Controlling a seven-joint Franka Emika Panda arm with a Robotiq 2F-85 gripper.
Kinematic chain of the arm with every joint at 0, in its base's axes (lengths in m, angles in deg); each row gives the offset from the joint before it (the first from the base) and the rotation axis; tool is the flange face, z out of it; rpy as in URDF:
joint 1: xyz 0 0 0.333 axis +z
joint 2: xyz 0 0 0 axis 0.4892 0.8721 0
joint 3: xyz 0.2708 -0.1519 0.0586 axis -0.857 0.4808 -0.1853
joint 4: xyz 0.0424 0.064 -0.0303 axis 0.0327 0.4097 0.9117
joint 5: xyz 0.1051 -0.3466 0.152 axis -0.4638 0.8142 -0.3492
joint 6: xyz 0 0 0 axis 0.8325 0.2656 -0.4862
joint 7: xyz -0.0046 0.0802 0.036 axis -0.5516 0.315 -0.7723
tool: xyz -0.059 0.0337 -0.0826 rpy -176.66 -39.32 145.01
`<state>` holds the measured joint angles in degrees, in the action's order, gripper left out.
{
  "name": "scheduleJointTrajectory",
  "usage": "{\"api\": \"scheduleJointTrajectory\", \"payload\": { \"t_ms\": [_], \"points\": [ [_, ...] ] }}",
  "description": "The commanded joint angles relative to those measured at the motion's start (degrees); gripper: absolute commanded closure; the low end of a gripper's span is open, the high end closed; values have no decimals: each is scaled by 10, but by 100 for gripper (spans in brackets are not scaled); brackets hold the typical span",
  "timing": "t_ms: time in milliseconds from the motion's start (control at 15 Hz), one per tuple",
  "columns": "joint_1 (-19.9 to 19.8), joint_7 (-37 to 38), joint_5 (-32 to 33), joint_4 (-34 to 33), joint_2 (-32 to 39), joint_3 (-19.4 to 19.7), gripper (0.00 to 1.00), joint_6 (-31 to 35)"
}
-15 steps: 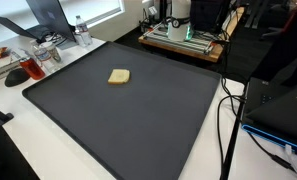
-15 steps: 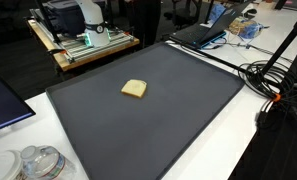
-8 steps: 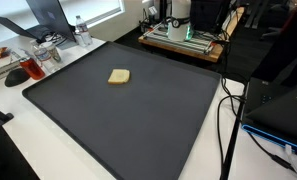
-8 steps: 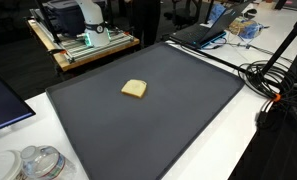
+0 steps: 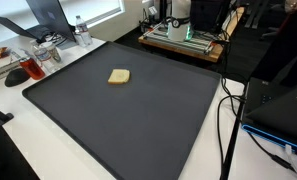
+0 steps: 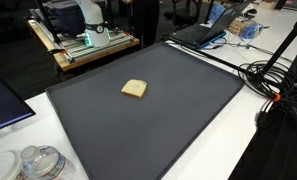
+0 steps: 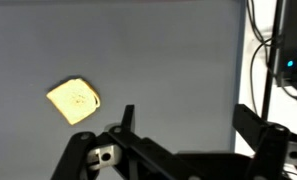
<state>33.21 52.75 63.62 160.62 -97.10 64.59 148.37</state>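
- Mat (image 5: 138, 115): the dark mat covers most of the tabletop in both exterior views, and it fills the wrist view behind the gripper.
- Gripper (image 7: 185, 112): we see it only in the wrist view. It is above the mat with its jaws spread wide and holding nothing. Neither exterior view shows it.
- Cables (image 6: 273, 85): these lie just off the mat's edge. We judge that any sideways move should keep away from them.
- Slice (image 6: 134, 89): 1 yellow, bread-like slice lies flat on the mat, away from every edge. In the wrist view the slice (image 7: 74, 101) sits outside the jaws, to 1 side. We judge that a good approach centres the jaws over it first.
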Motion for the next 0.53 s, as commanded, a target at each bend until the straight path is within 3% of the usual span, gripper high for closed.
{"api": "scheduleJointTrajectory", "payload": {
  "t_ms": [0, 467],
  "points": [
    [-27, 62, 41, -5, 74, -5, 0, 57],
    [-47, 146, 109, 23, 185, 22, 0, 244]
  ]
}}
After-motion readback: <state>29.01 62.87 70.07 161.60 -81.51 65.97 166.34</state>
